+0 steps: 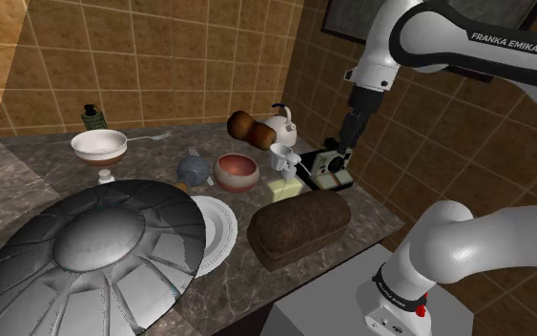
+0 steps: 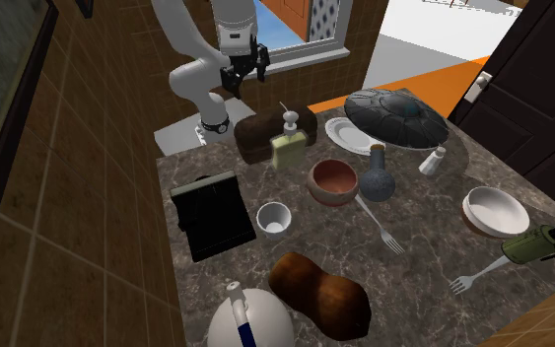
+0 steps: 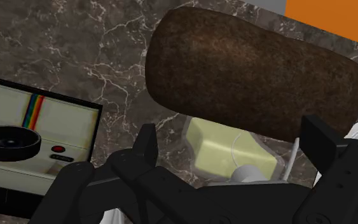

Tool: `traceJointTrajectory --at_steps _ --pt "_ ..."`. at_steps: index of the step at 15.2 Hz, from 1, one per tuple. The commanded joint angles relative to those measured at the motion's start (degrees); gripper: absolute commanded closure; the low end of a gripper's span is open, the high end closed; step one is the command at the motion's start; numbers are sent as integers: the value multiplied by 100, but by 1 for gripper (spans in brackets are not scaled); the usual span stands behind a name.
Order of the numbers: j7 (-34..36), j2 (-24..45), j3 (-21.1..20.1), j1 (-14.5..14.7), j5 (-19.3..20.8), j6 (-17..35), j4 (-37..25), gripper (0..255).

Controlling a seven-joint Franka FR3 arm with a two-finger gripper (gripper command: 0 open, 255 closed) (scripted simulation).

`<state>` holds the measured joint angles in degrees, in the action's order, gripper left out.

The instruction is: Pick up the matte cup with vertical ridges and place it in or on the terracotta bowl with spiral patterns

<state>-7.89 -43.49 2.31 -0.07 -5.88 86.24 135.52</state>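
Observation:
The small white cup (image 1: 280,157) (image 2: 273,218) stands upright on the dark marble counter beside an instant camera. The terracotta bowl (image 1: 235,172) (image 2: 332,181) sits next to it, toward the counter's middle, with nothing in it. My black gripper (image 1: 345,148) (image 2: 246,72) (image 3: 233,147) hangs open well above the counter, over the gap between the camera and a dark bread loaf. It holds nothing. Its fingers (image 3: 147,144) stand wide apart, and a pale soap dispenser lies below between them.
The instant camera (image 1: 328,167) (image 3: 31,130), soap dispenser (image 1: 282,188) (image 3: 225,149) and bread loaf (image 1: 298,229) (image 3: 254,76) crowd the stand side. A blue vase (image 2: 377,177), fork (image 2: 379,222), kettle (image 1: 280,122), brown grinder (image 1: 250,129), plate (image 1: 216,229), white bowl (image 1: 99,145) and big grey domed lid (image 1: 94,253) surround the bowl.

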Motion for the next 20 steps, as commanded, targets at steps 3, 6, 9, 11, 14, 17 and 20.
traceJointTrajectory --at_steps 3,6,9,11,14,17,20 --pt "-212 293 135 -29 96 313 5 0" --pt "-522 778 334 -63 209 769 -48 0" --pt "-826 1308 527 -88 280 1200 -173 0" --pt "-1029 1682 650 -99 301 1469 -296 0" --pt "-1336 2270 826 -110 291 1836 -540 0" --pt "-1648 2882 988 -119 227 2153 -855 0" --pt "-1967 3515 1127 -136 110 2412 -1239 0"
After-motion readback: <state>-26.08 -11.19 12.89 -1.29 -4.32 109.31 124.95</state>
